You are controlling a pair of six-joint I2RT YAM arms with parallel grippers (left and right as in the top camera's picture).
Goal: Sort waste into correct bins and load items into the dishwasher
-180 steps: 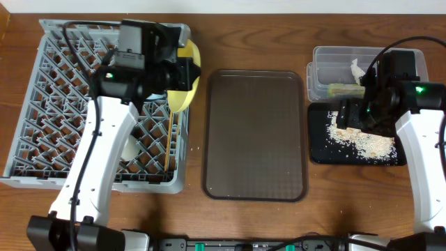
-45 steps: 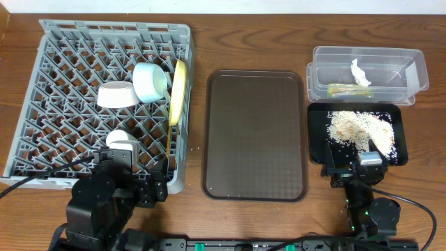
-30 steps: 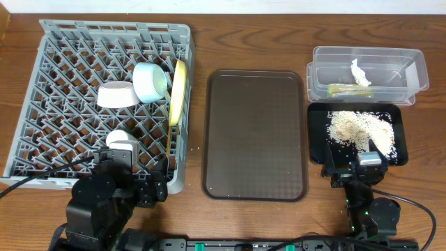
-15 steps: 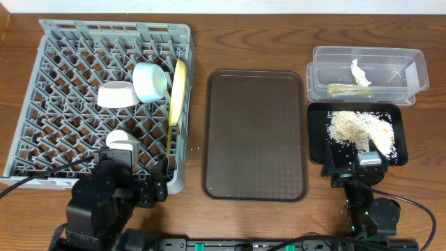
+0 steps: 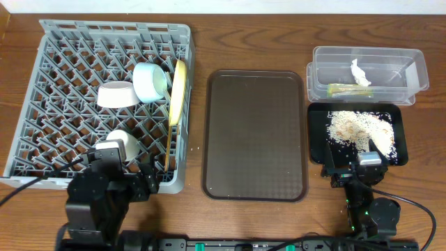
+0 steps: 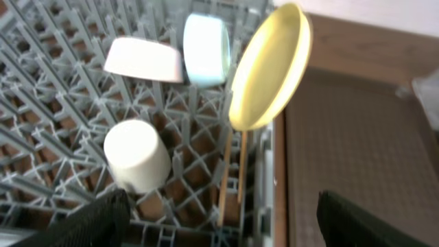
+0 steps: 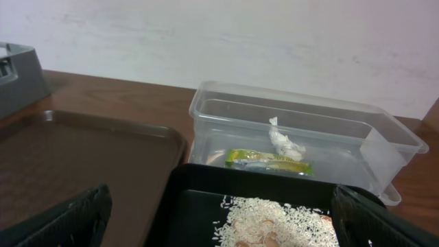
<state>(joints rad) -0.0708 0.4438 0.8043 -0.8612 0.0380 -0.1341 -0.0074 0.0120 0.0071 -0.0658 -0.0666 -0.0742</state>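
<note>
The grey dishwasher rack (image 5: 111, 28) holds a white bowl (image 5: 115, 94), a light blue bowl (image 5: 150, 82), an upright yellow plate (image 5: 179, 90), a white cup (image 5: 120, 141) and wooden chopsticks (image 6: 233, 171). My left gripper (image 5: 129, 174) hangs open and empty at the rack's front edge, below the cup (image 6: 136, 154). The clear tub (image 5: 411, 73) contains a white tissue (image 5: 359, 72) and a green wrapper (image 5: 345, 88). Rice crumbs (image 5: 361, 129) lie in the black tray (image 5: 317, 139). My right gripper (image 5: 355, 171) is open and empty at that tray's near edge.
A large brown serving tray (image 5: 256, 132) lies bare between the rack and the bins. In the right wrist view the clear tub (image 7: 302, 116) stands just behind the black tray (image 7: 185, 199). Bare wooden table borders everything.
Six seconds ago both arms reached over the rack and the black tray; now both are drawn back to the table's front edge. In the last half second the left arm shifted slightly left.
</note>
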